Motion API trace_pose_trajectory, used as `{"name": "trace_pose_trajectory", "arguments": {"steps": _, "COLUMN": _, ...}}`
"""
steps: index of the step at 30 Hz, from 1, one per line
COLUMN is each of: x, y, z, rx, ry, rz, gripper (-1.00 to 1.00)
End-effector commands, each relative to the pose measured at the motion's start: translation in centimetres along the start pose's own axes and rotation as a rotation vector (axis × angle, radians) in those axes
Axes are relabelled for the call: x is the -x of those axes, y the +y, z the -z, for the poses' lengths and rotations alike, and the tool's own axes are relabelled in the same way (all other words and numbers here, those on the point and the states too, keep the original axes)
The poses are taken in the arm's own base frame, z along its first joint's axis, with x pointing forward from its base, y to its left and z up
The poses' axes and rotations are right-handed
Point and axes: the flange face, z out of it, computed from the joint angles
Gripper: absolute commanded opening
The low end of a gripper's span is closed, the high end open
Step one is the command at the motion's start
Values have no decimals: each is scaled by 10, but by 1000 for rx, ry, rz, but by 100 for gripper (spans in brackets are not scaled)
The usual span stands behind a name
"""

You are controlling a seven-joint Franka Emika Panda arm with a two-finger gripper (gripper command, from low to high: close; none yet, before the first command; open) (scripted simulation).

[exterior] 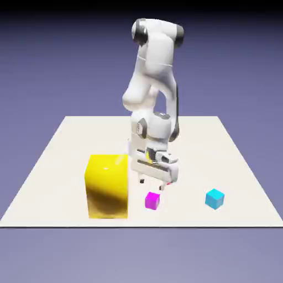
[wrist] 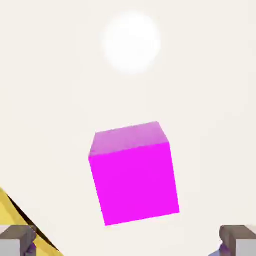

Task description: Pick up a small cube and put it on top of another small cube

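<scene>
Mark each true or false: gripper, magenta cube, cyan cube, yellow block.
1. The gripper is open. True.
2. The magenta cube is held between the fingertips. False: it sits on the table, nothing gripping it.
3. The cyan cube is stacked on the magenta one. False: it rests on the table, apart from it.
4. The yellow block is bigger than either of those cubes. True.
</scene>
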Motion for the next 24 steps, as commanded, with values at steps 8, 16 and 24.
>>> {"name": "trace_pose_trajectory", "arguments": {"steps": 8, "x": -3, "y": -1, "z": -35, "rx": 6, "ry": -21, "rz": 87, "gripper": 0}}
{"name": "trace_pose_trajectory", "arguments": {"steps": 16, "x": -8, "y": -7, "z": -74, "rx": 1, "ry": 2, "rz": 80, "gripper": -100}}
{"name": "trace_pose_trajectory", "arguments": {"steps": 24, "x": -3, "y": -1, "z": -16, "rx": 5, "ry": -13, "rz": 84, "gripper": -100}}
